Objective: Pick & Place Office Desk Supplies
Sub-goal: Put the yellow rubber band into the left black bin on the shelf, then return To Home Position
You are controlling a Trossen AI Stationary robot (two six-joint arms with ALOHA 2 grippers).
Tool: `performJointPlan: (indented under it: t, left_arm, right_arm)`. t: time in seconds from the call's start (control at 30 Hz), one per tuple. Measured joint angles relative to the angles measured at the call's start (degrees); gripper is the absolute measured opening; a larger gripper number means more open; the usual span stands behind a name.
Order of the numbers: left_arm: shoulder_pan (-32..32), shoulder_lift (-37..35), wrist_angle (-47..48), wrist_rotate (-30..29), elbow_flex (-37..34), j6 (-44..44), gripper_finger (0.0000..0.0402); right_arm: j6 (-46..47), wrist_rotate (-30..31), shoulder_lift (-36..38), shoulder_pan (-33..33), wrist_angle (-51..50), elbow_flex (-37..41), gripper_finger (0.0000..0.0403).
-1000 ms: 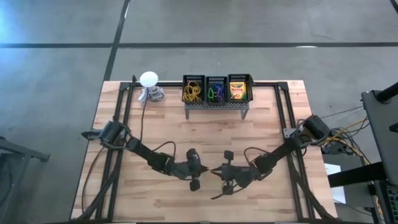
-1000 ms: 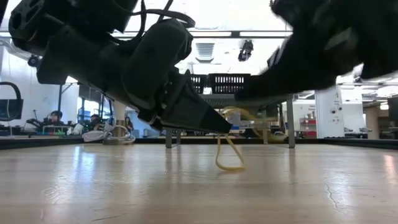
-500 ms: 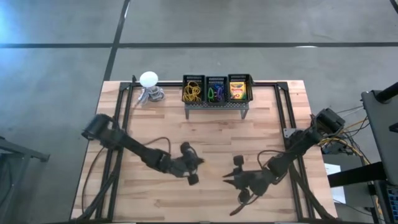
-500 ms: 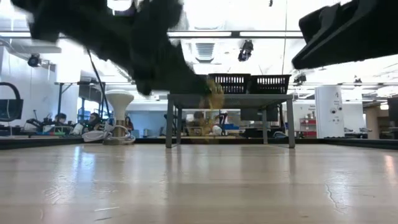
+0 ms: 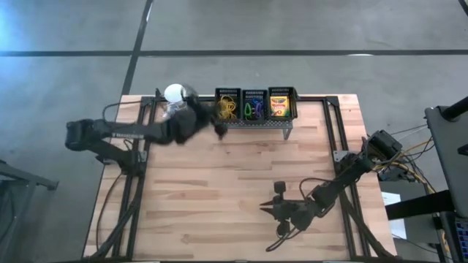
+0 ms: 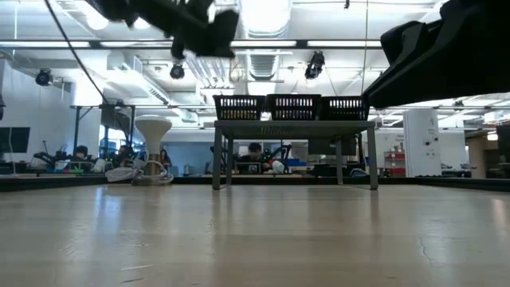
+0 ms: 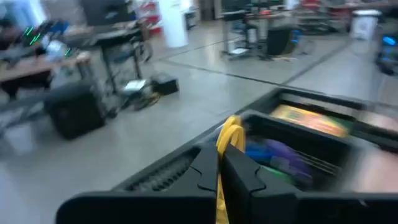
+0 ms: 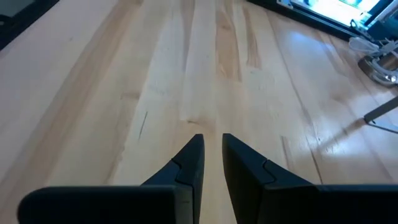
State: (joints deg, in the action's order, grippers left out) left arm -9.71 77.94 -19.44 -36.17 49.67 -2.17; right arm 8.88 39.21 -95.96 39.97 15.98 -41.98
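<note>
My left gripper is raised at the left end of the grey perforated stand at the table's far edge, shut on a thin yellow rubber band. The stand carries three black bins. The left one holds yellow rubber bands, the middle one purple and green rings, the right one a crayon box. My right gripper hovers low over the wood toward the near right. Its fingers stand a little apart with nothing between them. My left gripper pinches the yellow rubber band between its two fingers. A loop of it sticks out past the fingertips, and a strand runs back between them. The fingers point nearly level toward the stand. The band is clear of the table.
A white ball-shaped object on a small base stands at the far edge, just behind my left arm. Black rails run along the table's left and right sides. Bare wood lies between the two arms.
My left gripper has risen from the table's middle and swung toward the far edge, up to the stand's left end, tipping up from slanting down to nearly level. The rubber band, whose lower end touched the wood, is now lifted clear. My right gripper has drawn back toward the near right.
</note>
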Motion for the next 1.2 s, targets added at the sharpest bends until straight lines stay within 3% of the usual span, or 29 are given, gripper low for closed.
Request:
performJointPlan:
  t: [0.13,0.27,0.4,0.53,0.8,0.93,1.03,1.2]
  left_arm:
    - [-11.9,0.7,0.2,12.5,0.2,6.9,0.0011]
    - [-18.0,3.6,0.8,22.6,0.5,11.3,0.0019]
    - [-18.4,6.3,1.2,23.7,2.0,11.4,0.0029]
    - [-18.0,7.9,7.5,24.0,5.6,10.8,0.0054]
    - [-17.8,8.2,31.5,23.8,16.9,9.9,0.0154]
    - [-16.9,8.2,42.8,23.8,22.8,13.7,0.0193]
    - [-14.9,8.2,49.5,23.8,26.3,14.6,0.0204]
    - [-6.9,8.1,50.7,23.5,26.2,14.4,0.0196]
  right_arm:
    - [-0.1,0.0,0.0,0.0,-0.1,0.0,0.0052]
    - [-0.1,0.0,0.0,0.0,-0.1,0.0,0.0052]
    - [0.0,0.0,0.0,0.0,-0.1,0.0,0.0052]
    - [0.1,-0.1,0.0,0.0,-0.2,0.0,0.0052]
    - [1.0,-0.2,0.0,0.0,0.0,0.2,0.0052]
    - [1.5,-0.2,0.0,0.0,0.0,0.4,0.0052]
    - [1.7,-0.2,0.0,0.0,0.0,0.5,0.0052]
    - [2.9,-0.2,0.0,0.0,0.0,0.9,0.0052]
